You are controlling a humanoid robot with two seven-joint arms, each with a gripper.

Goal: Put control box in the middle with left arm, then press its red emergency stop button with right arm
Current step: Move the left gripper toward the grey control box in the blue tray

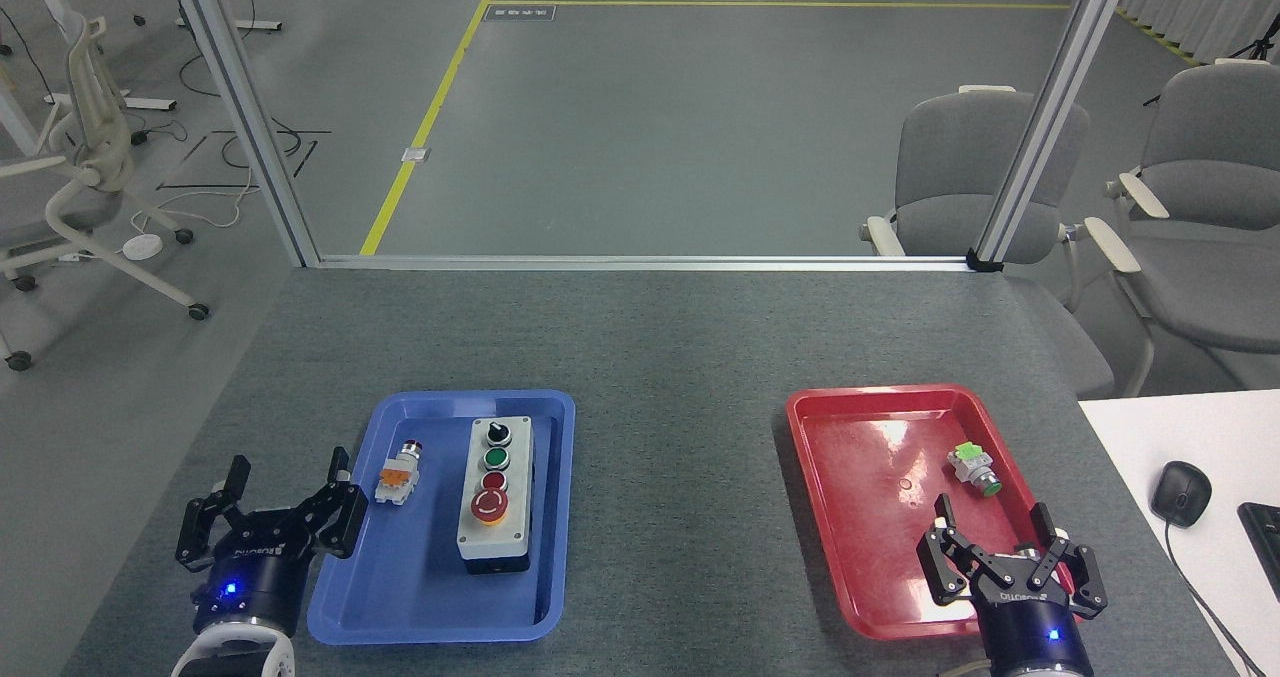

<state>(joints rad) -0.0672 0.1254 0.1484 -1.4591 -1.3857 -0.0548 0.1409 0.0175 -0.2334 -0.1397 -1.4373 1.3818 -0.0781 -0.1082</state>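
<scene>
- Left claw (285, 487) at lower left of frame, fingers spread wide, holding nothing, at the left edge of the blue tray (440, 617).
- Right claw (995, 532) at lower right, also spread wide and empty, over the near right corner of the red tray (850, 517).
- Control box (495, 492) lies lengthwise in the blue tray, right of centre; red emergency stop button (490, 504) at its near end.
- Small orange push-button part (397, 477) in the same tray, just left of the box, apart from it.
- Small green push-button part (974, 467) in the red tray, right side.
- Middle of bench (680, 457), between the trays, is bare.
- Chairs (960, 177) on the floor past the bench, upper right.
</scene>
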